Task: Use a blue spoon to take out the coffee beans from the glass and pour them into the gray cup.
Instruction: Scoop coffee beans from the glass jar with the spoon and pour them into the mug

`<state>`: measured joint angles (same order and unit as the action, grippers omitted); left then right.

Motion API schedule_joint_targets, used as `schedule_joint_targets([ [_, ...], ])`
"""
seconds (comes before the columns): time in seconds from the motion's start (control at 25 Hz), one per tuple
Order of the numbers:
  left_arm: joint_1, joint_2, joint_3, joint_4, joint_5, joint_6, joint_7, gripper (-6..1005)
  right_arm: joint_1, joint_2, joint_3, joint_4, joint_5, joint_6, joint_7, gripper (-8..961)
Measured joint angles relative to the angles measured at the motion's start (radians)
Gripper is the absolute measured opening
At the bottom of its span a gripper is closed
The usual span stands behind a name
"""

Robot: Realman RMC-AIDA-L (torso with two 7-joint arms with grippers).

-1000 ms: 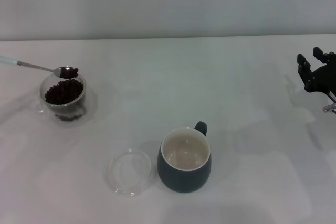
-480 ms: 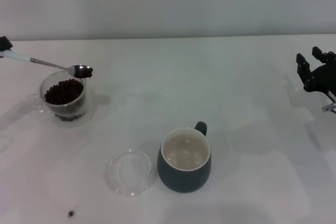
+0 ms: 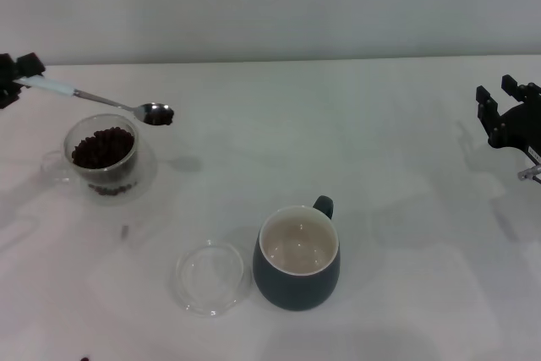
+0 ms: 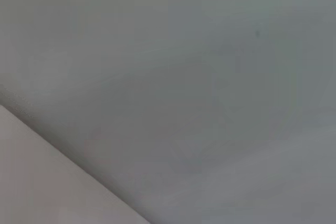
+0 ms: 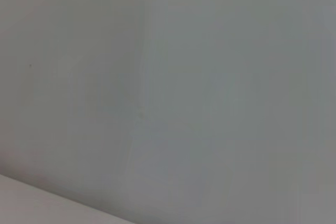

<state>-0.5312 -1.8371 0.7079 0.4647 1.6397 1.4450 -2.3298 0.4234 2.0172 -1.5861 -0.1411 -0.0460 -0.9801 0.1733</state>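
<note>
Left gripper (image 3: 15, 78) at the far left edge of the head view, clamped on the pale end of the blue spoon (image 3: 101, 101). Spoon held in the air, handle tilted up toward the gripper, bowl lowest at the far end. A few coffee beans (image 3: 160, 116) sit in the bowl. The bowl hangs just past the rim of the glass (image 3: 103, 154), on the side away from the gripper; the glass itself is below the spoon's neck. Glass holds a heap of dark beans and stands on the white table (image 3: 397, 175).

Gray cup (image 3: 297, 257) is well apart from the spoon bowl, nearer the robot and toward its right, upright, handle pointing away from the robot, cream inside with no beans visible. Bare table between the spoon bowl and the cup. Clear glass dish (image 3: 209, 276) lies flat just beside the cup, on the side toward the left gripper, off the straight line from spoon to cup. One small dark speck (image 3: 124, 229) on the table between glass and dish, too small to identify.

Right gripper (image 3: 507, 112) parked at the far right edge, fingers apart, holding nothing, well away from everything. Both wrist views show only blank grey surface.
</note>
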Motion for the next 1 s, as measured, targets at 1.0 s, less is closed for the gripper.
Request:
schedule_joint_targets([
  [1.0, -0.126, -0.058, 0.106, -0.051, 0.011, -0.006, -0.102, 135, 0.002, 0.003, 0.000, -0.003, 0.000, -0.009, 0.004, 387],
])
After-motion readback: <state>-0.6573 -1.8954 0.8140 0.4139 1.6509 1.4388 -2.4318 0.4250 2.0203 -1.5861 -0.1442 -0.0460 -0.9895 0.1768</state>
